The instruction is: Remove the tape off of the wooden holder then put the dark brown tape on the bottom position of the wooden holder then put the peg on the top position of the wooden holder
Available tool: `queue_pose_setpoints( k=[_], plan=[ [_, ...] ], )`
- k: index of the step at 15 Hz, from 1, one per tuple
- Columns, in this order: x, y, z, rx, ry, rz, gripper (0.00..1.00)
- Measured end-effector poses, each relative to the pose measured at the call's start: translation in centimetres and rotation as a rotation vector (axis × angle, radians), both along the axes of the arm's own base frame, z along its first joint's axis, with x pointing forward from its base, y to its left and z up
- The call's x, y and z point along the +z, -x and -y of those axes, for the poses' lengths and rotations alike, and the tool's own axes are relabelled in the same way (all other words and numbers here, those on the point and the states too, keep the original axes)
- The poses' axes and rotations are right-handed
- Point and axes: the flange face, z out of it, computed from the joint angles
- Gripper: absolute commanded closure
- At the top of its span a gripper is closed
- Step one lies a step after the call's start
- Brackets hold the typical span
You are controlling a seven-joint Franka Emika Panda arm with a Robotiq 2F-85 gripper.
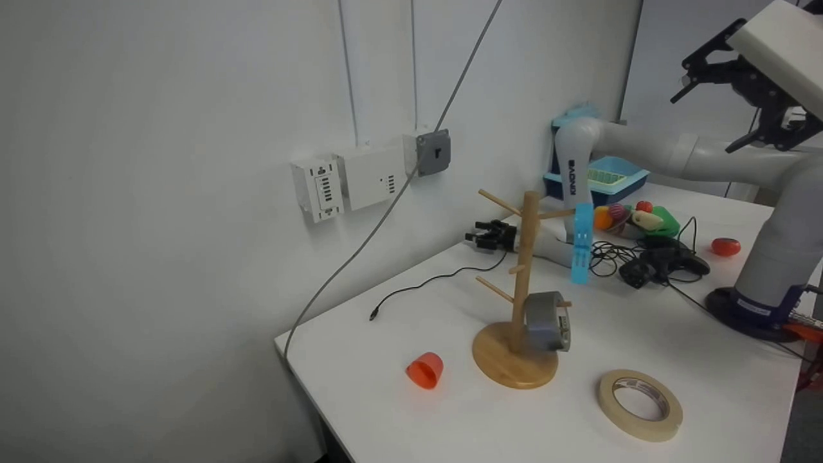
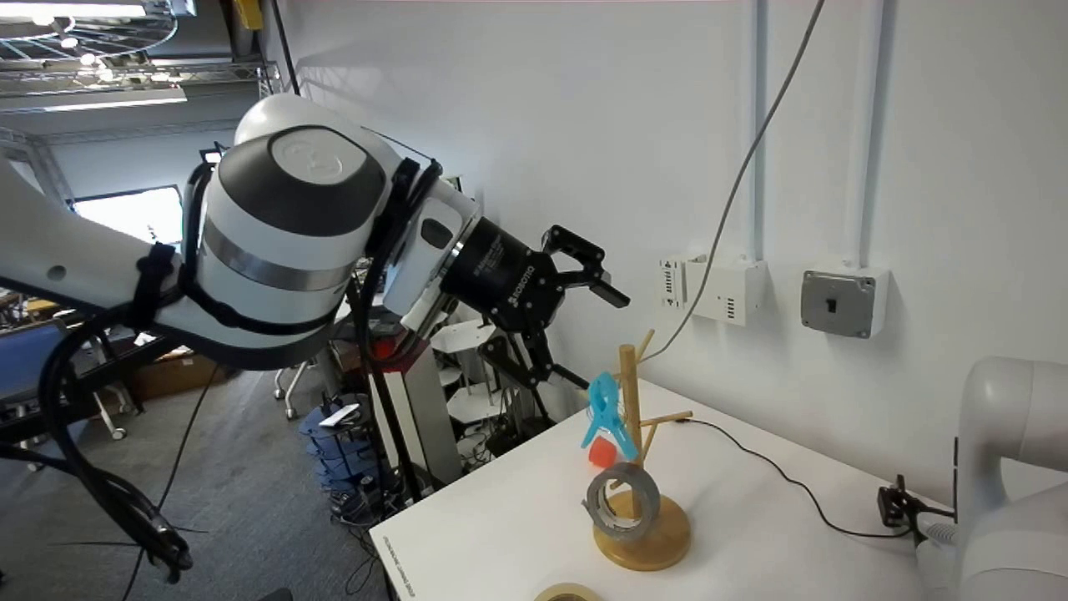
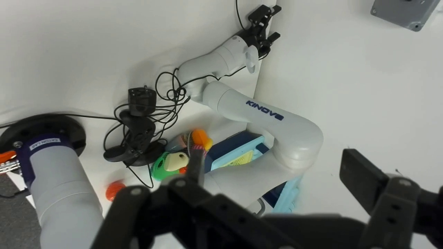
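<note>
While hanging high with a bare, wide-spread gripper (image 1: 700, 126), well apart from the wooden holder (image 1: 523, 283), looks like the end of the job, judging by the layout. Back off and verify: move slowly, without closing, keeping wide of the slanted arms and of the white Kinova arm (image 1: 643, 149). Don't go back in to tidy; would likely risk knocking the peg (image 1: 582, 247) loose.

See the peg hung on a top arm, toward the edge of the tabletop (image 1: 501, 424) opposite the wall (image 1: 161, 193). Can't tell clipped-on from threaded-on, so give it a look before calling it secure. Find the dark brown tape (image 1: 545, 321) below, threaded on a bottom arm, close beside the post. Find the tape (image 1: 643, 429) off the holder, flat between the disc base and that same tabletop edge. Note an orange cup-like piece (image 1: 425, 371) tipped over, between the base and the tabletop edge running out from the wall.

Expect smooth light wood on the holder: round disc, dowel post, thin arms. Expect slick light blue plastic on the peg, splayed at the legs. On the dark brown tape, read more grey than brown: thick, open-cored, probably free to swing. On the tape, get a matte cream-beige ring, wide-holed, with print inside the core.
</note>
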Motion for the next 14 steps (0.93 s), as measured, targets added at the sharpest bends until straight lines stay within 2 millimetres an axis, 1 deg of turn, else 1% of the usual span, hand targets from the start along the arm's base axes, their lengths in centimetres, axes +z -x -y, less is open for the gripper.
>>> queue_pose_setpoints(
  k=[6,14],
  plan=[
    [0.6,0.6,0.0,-0.022,-0.018,-0.063,0.0],
    [1.8,1.4,-0.2,-0.049,0.016,-0.118,0.0]
  ],
)
